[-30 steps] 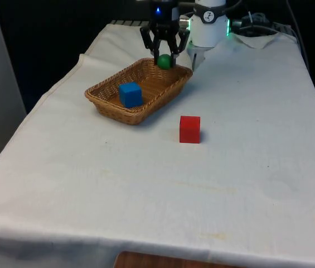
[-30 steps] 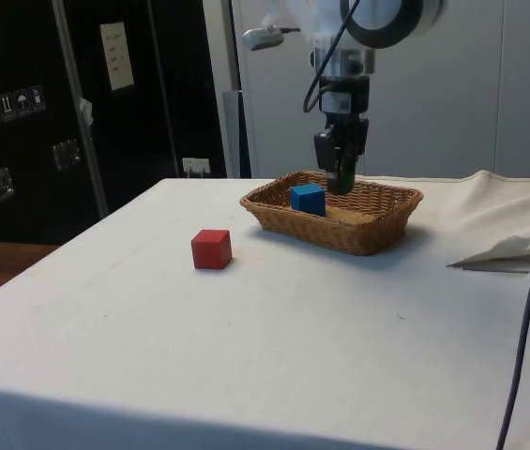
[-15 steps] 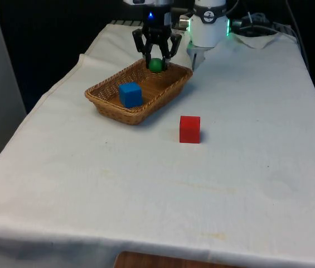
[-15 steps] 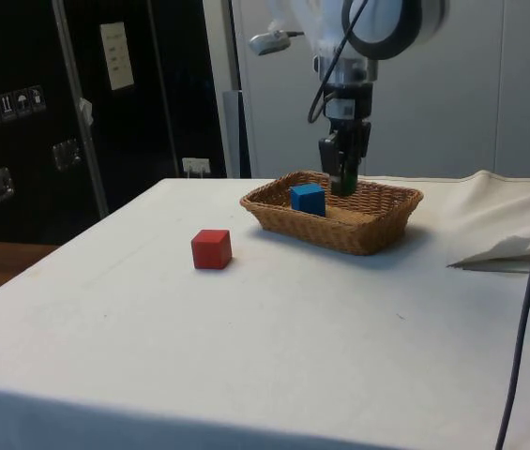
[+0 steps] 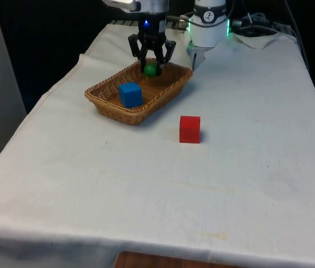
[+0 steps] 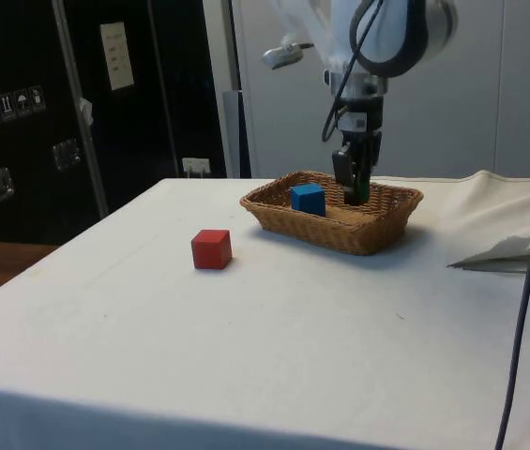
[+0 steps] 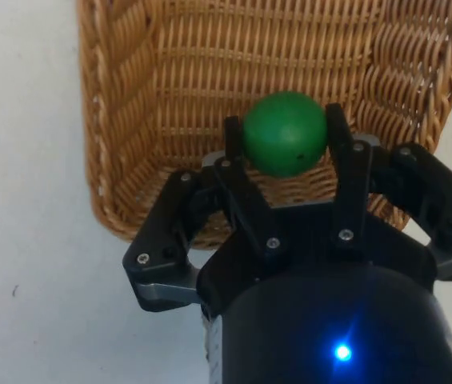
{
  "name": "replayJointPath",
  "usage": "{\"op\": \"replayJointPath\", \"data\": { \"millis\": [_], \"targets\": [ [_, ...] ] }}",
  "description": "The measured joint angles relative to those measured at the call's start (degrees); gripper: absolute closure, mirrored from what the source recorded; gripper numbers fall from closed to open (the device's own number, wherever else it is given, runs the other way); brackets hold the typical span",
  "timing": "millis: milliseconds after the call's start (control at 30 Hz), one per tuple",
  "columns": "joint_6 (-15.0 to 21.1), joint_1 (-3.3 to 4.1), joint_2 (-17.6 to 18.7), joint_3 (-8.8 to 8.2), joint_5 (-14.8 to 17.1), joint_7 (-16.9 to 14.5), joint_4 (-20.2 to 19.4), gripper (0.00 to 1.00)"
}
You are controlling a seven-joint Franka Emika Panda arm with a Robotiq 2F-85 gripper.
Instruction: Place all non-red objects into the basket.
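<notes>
My black gripper [image 5: 150, 68] is shut on a green ball [image 5: 150, 70] and hangs over the far end of the wicker basket [image 5: 108, 105]. From the wrist, the green ball [image 7: 284, 134] sits clamped between the two fingers [image 7: 234, 140] above the basket's woven floor [image 7: 210, 64]. From the side, the gripper [image 6: 355, 187] reaches down inside the basket [image 6: 340, 234]. A blue cube [image 5: 130, 94] lies in the basket's middle; the side view shows the blue cube [image 6: 308, 198] too. A red cube [image 5: 189, 129] stands on the cloth in front of the basket, and the side view has the red cube [image 6: 211, 248] too.
The white cloth [image 5: 146, 184] covers the table, with wide bare space on the near side. Crumpled cloth and cables [image 5: 263, 28] lie at the far end on the front view's right. A dark cabinet [image 6: 68, 103] stands behind the table in the side view.
The gripper has carried the green ball towards the front view's left, from the basket's far rim to a spot over its inside, and a little lower. Both cubes stay put.
</notes>
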Motion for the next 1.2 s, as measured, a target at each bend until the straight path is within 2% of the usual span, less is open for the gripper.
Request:
{"op": "replayJointPath", "data": {
  "millis": [267, 533, 567, 667, 700, 800, 833, 867, 1200],
  "targets": [
    [3.09, 0.06, 3.32, -0.06, 0.34, -0.11, -0.23, 1.00],
    [3.09, 0.00, 3.44, -0.40, 0.46, -0.23, -0.06, 1.00],
    [3.04, 0.00, 3.44, -0.52, 0.46, -0.29, -0.06, 0.84],
    [2.98, 0.00, 3.44, -0.57, 0.46, -0.40, -0.06, 0.56],
    [2.92, 0.00, 3.44, -0.57, 0.46, -0.40, -0.06, 0.56],
    [2.81, 0.00, 3.44, -0.63, 0.46, -0.46, 0.00, 0.26],
    [2.81, 0.00, 3.44, -0.63, 0.46, -0.46, 0.00, 0.03],
    [2.75, 0.00, 3.44, -0.69, 0.46, -0.46, 0.06, 0.00],
    [2.64, 0.11, 3.27, -0.63, 0.46, -0.52, 0.11, 0.00]
  ]
}}
